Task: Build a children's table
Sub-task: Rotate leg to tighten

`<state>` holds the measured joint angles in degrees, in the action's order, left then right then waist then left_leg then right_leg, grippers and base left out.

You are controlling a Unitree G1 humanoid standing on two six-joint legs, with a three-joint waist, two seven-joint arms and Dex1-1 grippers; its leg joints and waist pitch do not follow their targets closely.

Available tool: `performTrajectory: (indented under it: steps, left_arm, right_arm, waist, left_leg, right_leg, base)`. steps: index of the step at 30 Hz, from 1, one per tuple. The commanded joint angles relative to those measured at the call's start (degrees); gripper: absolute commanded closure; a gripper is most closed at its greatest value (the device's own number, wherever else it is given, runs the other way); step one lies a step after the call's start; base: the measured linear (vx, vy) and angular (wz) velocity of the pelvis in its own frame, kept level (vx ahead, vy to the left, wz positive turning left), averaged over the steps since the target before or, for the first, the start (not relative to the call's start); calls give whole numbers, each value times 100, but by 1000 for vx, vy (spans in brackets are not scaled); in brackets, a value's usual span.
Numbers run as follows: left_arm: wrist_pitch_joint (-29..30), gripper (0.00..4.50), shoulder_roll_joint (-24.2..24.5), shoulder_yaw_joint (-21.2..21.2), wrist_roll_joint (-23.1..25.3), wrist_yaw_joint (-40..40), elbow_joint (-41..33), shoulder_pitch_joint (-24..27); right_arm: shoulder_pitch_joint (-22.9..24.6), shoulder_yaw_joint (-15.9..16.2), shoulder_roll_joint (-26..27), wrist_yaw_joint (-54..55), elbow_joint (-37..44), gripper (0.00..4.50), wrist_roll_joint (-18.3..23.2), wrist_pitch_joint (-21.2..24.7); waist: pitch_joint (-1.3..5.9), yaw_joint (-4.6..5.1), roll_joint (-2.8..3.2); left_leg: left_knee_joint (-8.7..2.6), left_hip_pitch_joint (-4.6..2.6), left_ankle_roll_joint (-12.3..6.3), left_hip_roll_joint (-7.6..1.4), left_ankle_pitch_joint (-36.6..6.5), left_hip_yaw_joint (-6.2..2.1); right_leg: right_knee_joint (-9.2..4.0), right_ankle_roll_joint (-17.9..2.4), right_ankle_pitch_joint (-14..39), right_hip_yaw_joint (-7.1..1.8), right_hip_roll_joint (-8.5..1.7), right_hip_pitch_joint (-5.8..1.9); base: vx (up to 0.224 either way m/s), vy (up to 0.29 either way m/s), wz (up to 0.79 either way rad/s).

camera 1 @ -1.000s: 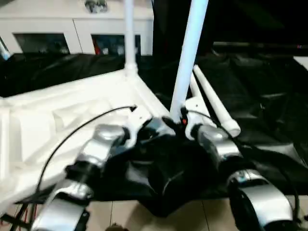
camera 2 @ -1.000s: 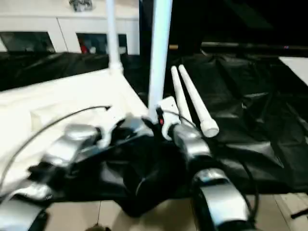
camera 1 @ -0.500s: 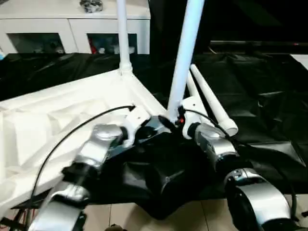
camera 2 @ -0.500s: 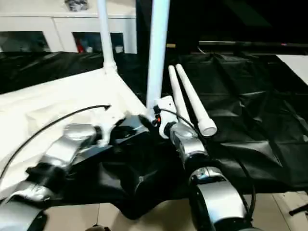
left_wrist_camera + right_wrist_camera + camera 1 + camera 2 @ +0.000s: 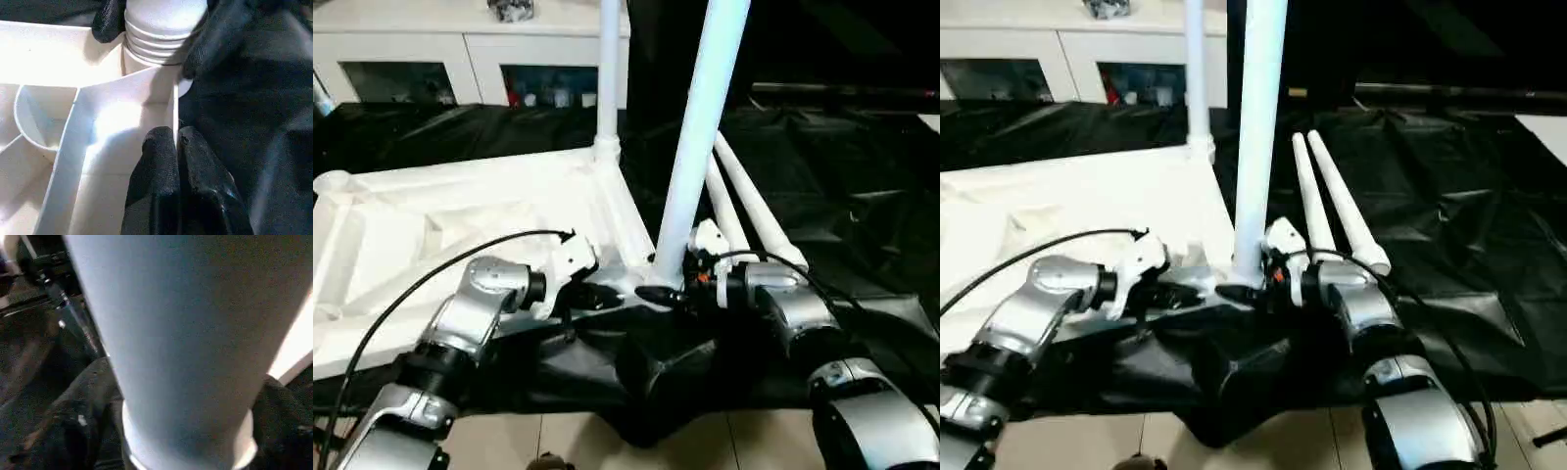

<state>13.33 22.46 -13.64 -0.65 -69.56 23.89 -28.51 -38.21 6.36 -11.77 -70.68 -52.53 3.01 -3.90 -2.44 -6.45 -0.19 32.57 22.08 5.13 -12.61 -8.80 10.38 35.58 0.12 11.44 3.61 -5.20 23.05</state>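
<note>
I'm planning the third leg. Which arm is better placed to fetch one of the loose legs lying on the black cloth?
Right. The loose legs lie beside the right gripper, on its side. The left gripper is shut on the rim of the table top, steadying it.

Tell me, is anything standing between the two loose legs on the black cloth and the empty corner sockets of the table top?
The two upright legs stand between them. The two loose legs lie beside the table top; the empty corner socket is uncovered. Two legs already stand upright, the near leg between both grippers.
</note>
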Motion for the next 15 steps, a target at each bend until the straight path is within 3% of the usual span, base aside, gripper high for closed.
performTrajectory:
  steps: [1, 7, 10, 12, 13, 15]
  left_arm:
    - [-2, 450, -111, -187, -270, -232, -319, -24]
    - [88, 450, -74, -193, -319, -331, -433, 38]
    - [71, 450, -221, -116, -221, 40, -305, -22]
    - [147, 450, -430, 4, -98, 590, -87, -161]
    - [147, 450, -430, 4, -98, 590, -87, -161]
    - [296, 450, -715, 143, 96, 1386, 289, -393]
  right_arm:
    - [87, 432, 183, -460, 124, 126, -23, 200]
    - [184, 428, 244, -513, 297, 165, -17, 319]
    - [187, 398, 348, -196, 237, 171, -73, 420]
    - [90, 334, 497, 654, -54, 173, -255, 414]
    - [90, 334, 497, 654, -54, 173, -255, 414]
    - [-116, 141, 750, 2068, -553, 174, -403, 411]
  waist:
    - [356, -7, -1]
    - [346, -5, 1]
    - [352, -4, -3]
    - [334, -1, -4]
    - [318, 22, -2]
    - [288, 47, -21]
  left_leg:
    - [-328, -104, -362, -85, -1176, 26]
    - [-348, -115, -278, -89, -1271, 20]
    - [-342, -120, -257, -84, -1245, 22]
    - [-350, -121, -218, -78, -1313, 25]
    - [-370, -134, -125, -74, -1435, 17]
    - [-393, -163, 64, -57, -1741, 0]
  right_leg:
    - [-365, -1449, 520, -192, -247, -265]
    - [-376, -1442, 633, -194, -245, -261]
    - [-377, -1437, 617, -198, -251, -256]
    - [-397, -1409, 774, -204, -253, -247]
    - [-425, -1366, 1011, -212, -264, -228]
    - [-498, -1167, 1754, -226, -295, -205]
  base:
    - [0, 0, 0]
    - [0, 0, 0]
    - [0, 0, 0]
    - [0, 0, 0]
    - [0, 0, 0]
    - [0, 0, 0]
